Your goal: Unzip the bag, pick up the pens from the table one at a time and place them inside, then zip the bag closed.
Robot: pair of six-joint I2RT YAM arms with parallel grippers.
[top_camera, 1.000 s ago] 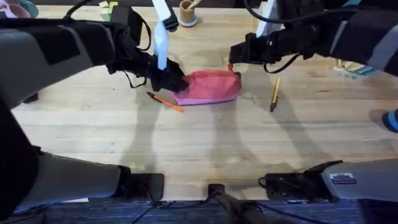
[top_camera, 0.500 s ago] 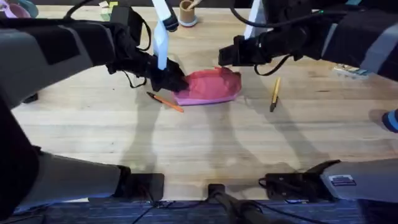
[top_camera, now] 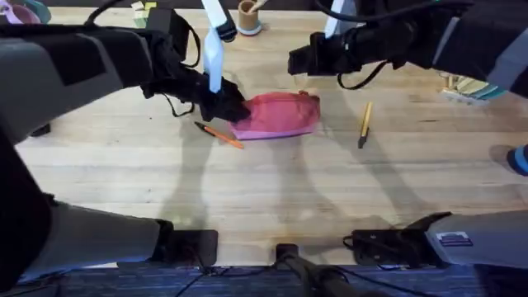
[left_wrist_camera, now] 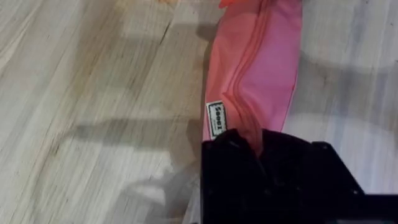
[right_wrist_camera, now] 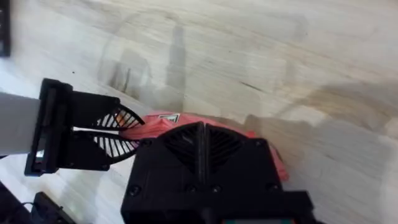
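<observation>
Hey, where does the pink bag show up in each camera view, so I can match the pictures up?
Overhead: the bag lies on the table at upper centre.
Left wrist: the bag runs from the top edge down to the left gripper.
Right wrist: a strip of the bag shows above the dark gripper body.
Shared landmark: the left gripper, clamping the bag's end.

My left gripper [top_camera: 227, 107] clamps the nine o'clock end of the pink bag [top_camera: 279, 114]. My right gripper [top_camera: 299, 63] hangs above its one o'clock corner. Orange pen [top_camera: 219, 134] at seven o'clock, yellow pen [top_camera: 364, 124] at three.
</observation>
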